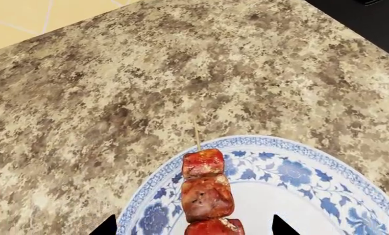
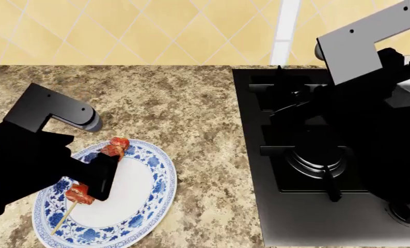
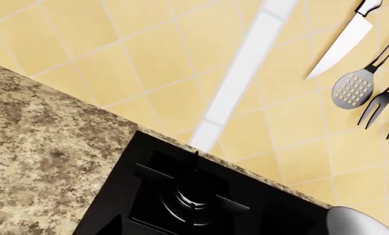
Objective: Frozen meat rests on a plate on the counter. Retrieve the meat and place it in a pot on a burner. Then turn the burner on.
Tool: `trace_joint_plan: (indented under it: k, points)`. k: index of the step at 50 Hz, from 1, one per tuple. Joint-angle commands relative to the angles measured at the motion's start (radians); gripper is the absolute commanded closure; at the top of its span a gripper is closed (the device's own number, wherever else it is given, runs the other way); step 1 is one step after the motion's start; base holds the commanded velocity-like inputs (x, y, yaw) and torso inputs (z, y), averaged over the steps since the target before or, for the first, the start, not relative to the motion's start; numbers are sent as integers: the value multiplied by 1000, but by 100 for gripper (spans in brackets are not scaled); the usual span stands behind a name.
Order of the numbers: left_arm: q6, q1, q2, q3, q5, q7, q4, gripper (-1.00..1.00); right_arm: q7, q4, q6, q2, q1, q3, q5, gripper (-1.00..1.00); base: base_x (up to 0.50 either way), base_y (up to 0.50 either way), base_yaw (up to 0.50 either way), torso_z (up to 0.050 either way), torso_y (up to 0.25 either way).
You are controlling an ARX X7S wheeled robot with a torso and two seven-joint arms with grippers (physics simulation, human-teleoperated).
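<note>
My left claw [image 1: 193, 226] sits low over the plate [image 1: 299, 171] with its two tips spread wide on either side of the meat [image 1: 206, 196] and nothing held yet; if I shut it off-centre, I judge the chunks could turn on the thin skewer or the kebab could skid across the glazed plate. The right claw is visible from the head camera, over the cooktop. The speckled surface [image 2: 191, 98] runs into a black cooktop [image 2: 308, 206] under yellow wall tiles [image 3: 149, 54] hung with a knife [image 3: 341, 44] and utensils, the pot [image 3: 358, 221] at the far burner.
</note>
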Motion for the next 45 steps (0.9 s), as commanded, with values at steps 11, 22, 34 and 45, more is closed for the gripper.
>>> trace_joint_plan:
  k: [11, 22, 34, 45]
  points:
    - [22, 12, 12, 43, -25, -13, -51, -100, -22, -9, -30, 11, -22, -17, -29, -100, 0, 0, 0, 0, 0]
    - [10, -14, 13, 87, -74, -42, -62, -100, -37, -5, -45, 12, -25, -26, -49, -100, 0, 0, 0, 0, 0]
    - [17, -4, 16, 120, -88, -61, -66, -100, -55, -11, -68, 18, -49, -36, -72, -100, 0, 0, 0, 0, 0]
    - [6, -19, 16, 152, -98, -80, -86, -100, -50, -11, -72, 24, -47, -37, -64, -100, 0, 0, 0, 0, 0]
